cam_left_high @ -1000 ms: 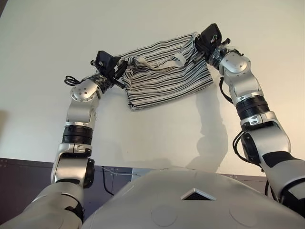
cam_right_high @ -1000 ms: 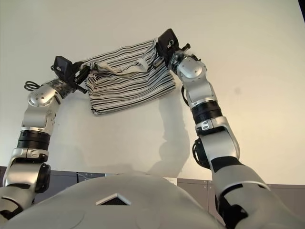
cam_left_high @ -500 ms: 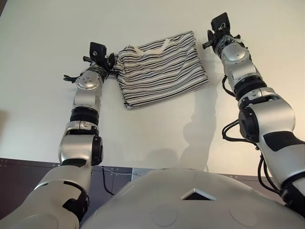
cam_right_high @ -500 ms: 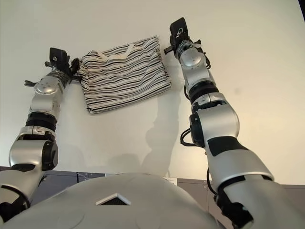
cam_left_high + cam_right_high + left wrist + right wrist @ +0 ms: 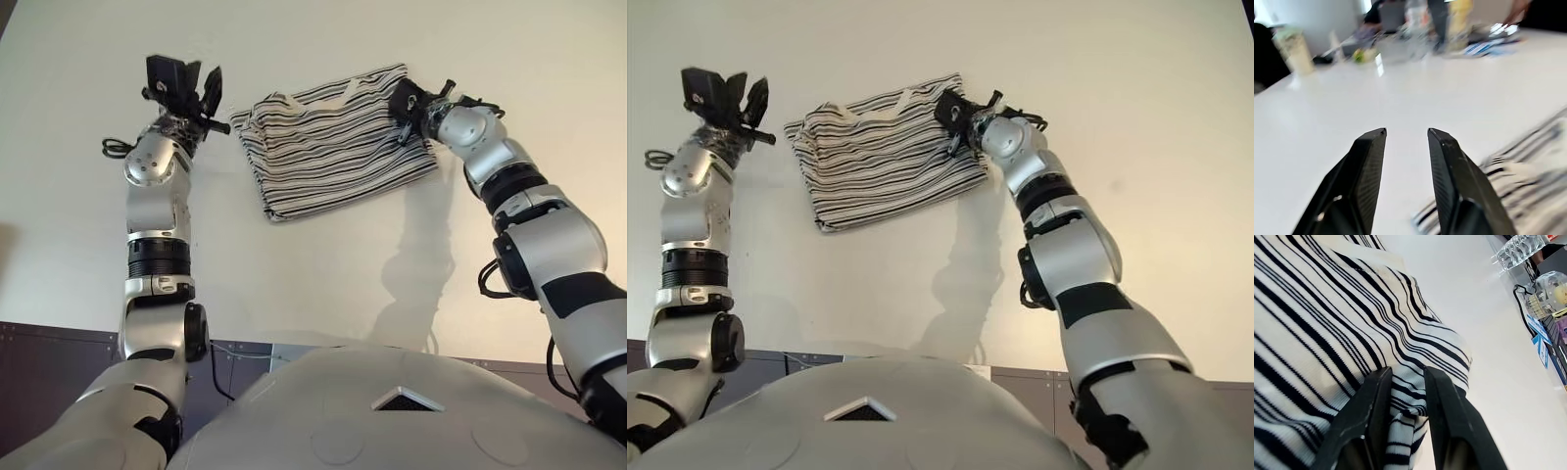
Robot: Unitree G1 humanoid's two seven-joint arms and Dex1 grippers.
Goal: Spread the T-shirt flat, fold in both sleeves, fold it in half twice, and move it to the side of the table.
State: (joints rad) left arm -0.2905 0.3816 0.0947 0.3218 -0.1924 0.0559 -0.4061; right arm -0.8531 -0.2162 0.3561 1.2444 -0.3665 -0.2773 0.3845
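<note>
Striped fabric, the T-shirt (image 5: 333,147), lies on the white worktop (image 5: 294,284) as a compact, slightly skewed rectangle, well back from the near edge and between the two arms.

Left eye view: No sleeve projects from the outline and stacked layers show along the near side. Spreading and sleeve folding are therefore judged complete, with at least one halving done. The left jaws are raised clear of the worktop, just beside the left edge of the garment, released and holding nothing. The right jaws sit on the far right corner of the garment.

Right eye view: Same layout. The garment occupies the middle of the work area, not a side, so the final move is judged outstanding. Whether the second halving is complete cannot be determined from the layer count visible.

Left wrist view: Both jaws stand parted with bare worktop between them. The striped edge lies beside them, apart, with no contact.

Right wrist view: The jaws are clenched on a raised pleat of striped cloth at the corner of the garment, fabric visibly pinched between them.

Assessment: Late stage. Remaining work is judged to be, at most, one further halving, followed by transfer to the side of the worktop.
</note>
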